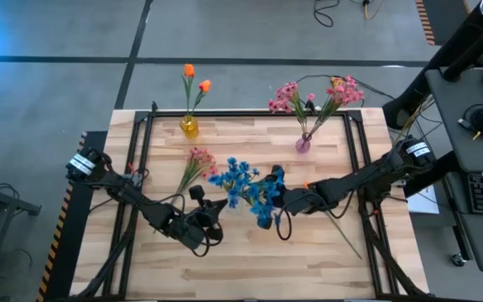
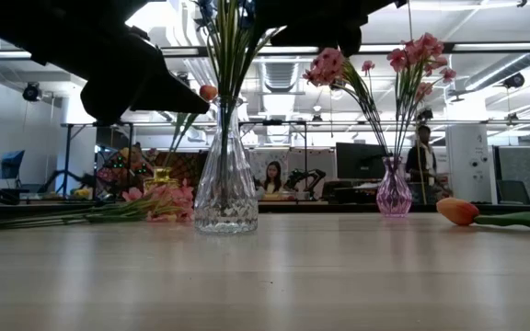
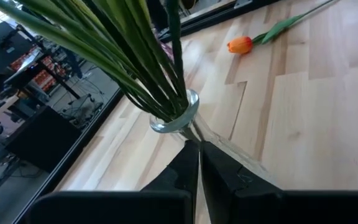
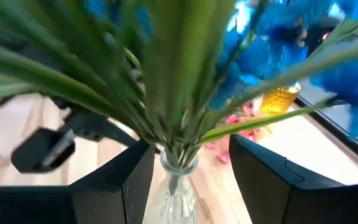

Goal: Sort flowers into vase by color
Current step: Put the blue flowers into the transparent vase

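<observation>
**Blue stems in the clear vase, both tools close in**

Nearest you, your left tool (image 3: pixel 199 163) is pressed together, fingers right beside the neck of the clear glass vase (image 2: pixel 225 188) at mid-tabletop. Your right tool (image 4: pixel 188 163) stands spread, one finger on each side of the stems above that same neck, touching nothing you can see. The blue flowers (image 1: pixel 250 189) sit in this vase, green stalks fanning up from its mouth. Just beside it, a pink spray (image 1: pixel 195 164) lies flat on the wooden tabletop (image 1: pixel 250 260). An orange tulip (image 2: pixel 458 211) lies loose off to the side. Farther back, the yellow vase (image 1: pixel 189 127) holds two orange buds, and the pink vase (image 1: pixel 303 143) holds pink blossoms.
</observation>
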